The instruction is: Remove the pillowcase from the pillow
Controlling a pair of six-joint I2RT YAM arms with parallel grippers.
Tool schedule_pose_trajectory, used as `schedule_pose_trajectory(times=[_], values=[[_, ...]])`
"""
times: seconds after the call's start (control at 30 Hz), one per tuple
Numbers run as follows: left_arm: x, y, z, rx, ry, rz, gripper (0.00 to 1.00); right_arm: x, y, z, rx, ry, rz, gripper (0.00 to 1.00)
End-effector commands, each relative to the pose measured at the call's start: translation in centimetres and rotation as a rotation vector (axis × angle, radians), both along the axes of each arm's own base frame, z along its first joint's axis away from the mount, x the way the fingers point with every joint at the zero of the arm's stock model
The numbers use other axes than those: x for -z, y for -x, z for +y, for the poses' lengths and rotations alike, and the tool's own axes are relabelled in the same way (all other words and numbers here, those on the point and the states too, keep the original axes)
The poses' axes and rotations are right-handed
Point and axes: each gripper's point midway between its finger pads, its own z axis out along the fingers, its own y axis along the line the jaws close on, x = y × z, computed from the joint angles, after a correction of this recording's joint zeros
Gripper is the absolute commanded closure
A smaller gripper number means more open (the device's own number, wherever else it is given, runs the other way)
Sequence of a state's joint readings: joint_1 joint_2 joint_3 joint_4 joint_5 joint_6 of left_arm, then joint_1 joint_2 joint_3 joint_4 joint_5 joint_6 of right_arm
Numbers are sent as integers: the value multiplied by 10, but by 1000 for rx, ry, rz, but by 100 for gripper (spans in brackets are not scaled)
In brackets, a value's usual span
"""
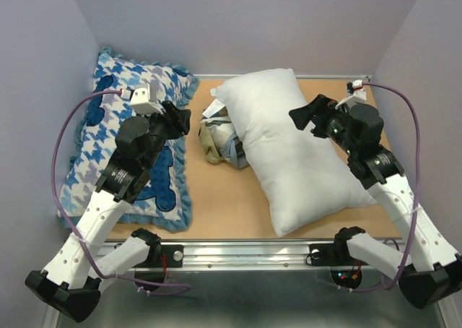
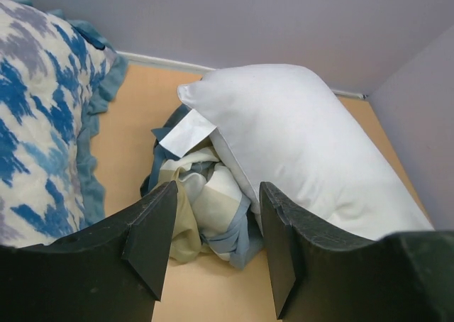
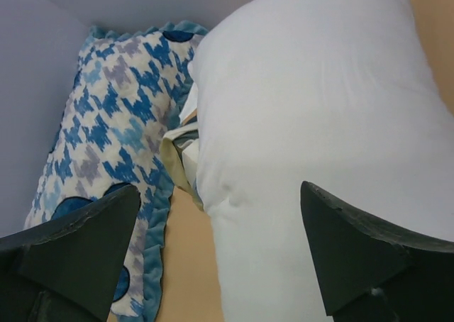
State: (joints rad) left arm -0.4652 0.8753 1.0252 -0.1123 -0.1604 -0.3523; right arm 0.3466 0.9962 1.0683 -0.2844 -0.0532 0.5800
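The plain white pillow (image 1: 290, 149) lies bare, slanting across the middle of the table. The pillowcase (image 1: 222, 140) is a crumpled heap of tan, blue and cream cloth against the pillow's left side, off the pillow. My left gripper (image 1: 180, 118) is open and empty, above the table just left of the heap; its wrist view shows the heap (image 2: 206, 201) between and beyond the fingers (image 2: 152, 237). My right gripper (image 1: 309, 118) is open and empty, hovering over the pillow's right side (image 3: 319, 123).
A blue-and-white houndstooth cushion (image 1: 123, 147) with a frilled edge fills the left of the table, partly under my left arm. Grey walls close in the left, back and right. A metal rail (image 1: 245, 254) runs along the near edge.
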Motion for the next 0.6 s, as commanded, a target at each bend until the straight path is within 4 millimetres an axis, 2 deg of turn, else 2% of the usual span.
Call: schedule_pose_trajectory(times=[0.0,0.07,0.2,0.57], values=[[0,11,0,37,-24,-18,39,-26,13,-24,86,12,-79,0],[-6,15,2,33,-13,-35,39,-29,20,-32,117,18,-98,0],[-10,17,2,39,-5,-54,39,-27,25,-36,125,25,-99,0],[-19,24,5,44,-5,-95,39,-22,19,-34,122,47,-82,0]])
